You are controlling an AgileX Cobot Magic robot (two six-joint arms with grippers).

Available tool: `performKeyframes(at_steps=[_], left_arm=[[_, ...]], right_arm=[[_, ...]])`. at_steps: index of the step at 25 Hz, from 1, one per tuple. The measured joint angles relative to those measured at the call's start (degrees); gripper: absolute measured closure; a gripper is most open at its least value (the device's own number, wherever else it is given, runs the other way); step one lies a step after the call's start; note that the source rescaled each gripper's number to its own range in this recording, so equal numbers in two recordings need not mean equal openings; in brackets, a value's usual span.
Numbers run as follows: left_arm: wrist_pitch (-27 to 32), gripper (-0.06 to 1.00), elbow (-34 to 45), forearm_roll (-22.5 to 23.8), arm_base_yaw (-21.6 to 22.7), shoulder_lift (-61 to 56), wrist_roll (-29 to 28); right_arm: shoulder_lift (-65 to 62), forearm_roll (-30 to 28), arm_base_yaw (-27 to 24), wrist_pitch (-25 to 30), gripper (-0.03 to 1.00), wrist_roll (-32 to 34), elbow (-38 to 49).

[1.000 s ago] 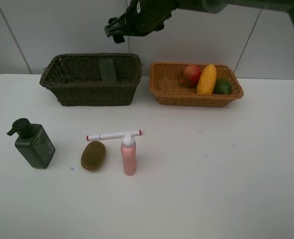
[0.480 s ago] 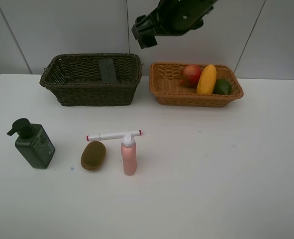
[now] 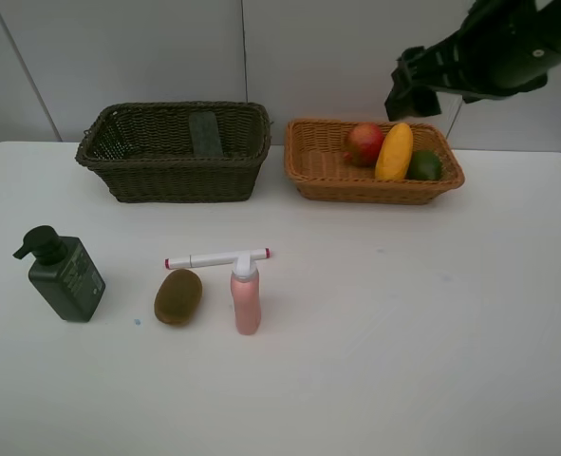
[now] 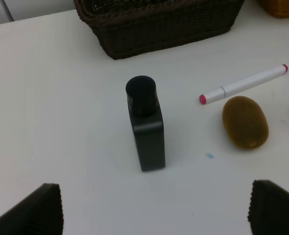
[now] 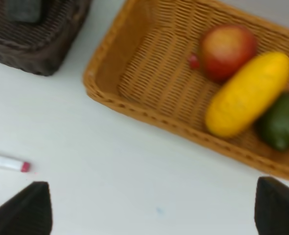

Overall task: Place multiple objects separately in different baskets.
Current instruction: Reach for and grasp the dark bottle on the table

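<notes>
A white worktop (image 3: 403, 370) meets a pale grey wall (image 3: 119, 57) split by thin seams (image 3: 244, 47). A tiny blue speck (image 3: 137, 322) marks the worktop.

I worked in what looked like a robotics lab or test bench: a plain white table (image 3: 470, 332) set against a blank grey panelled wall (image 3: 119, 57), with a dark wicker basket (image 3: 166, 180) and an orange-tan wicker basket (image 3: 356, 188) standing on it.

Woven wicker, rough ribbed weave: dark olive-brown basket (image 3: 171, 180) matt, orange-tan basket (image 3: 356, 188) faintly sheened. Pump bottle (image 3: 68, 283): dark matt plastic, smooth. Kiwi (image 3: 177, 295): dull, fuzzy skin. Pink bottle (image 3: 247, 306): smooth plastic. Mango (image 3: 395, 150): smooth, slight gloss. Table (image 3: 403, 332): white, smooth, matt.
</notes>
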Motion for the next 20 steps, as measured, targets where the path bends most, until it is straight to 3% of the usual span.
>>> performKeyframes(at_steps=[10, 20], left_arm=[[0.0, -0.06, 0.0, 0.0, 0.0, 0.0, 0.0], [0.0, -0.06, 0.0, 0.0, 0.0, 0.0, 0.0]], right_arm=[[-21.9, 13.4, -13.6, 1.5, -0.03, -13.4, 14.1], [-46.4, 17.4, -22.3, 5.0, -0.03, -14.8, 25.7]])
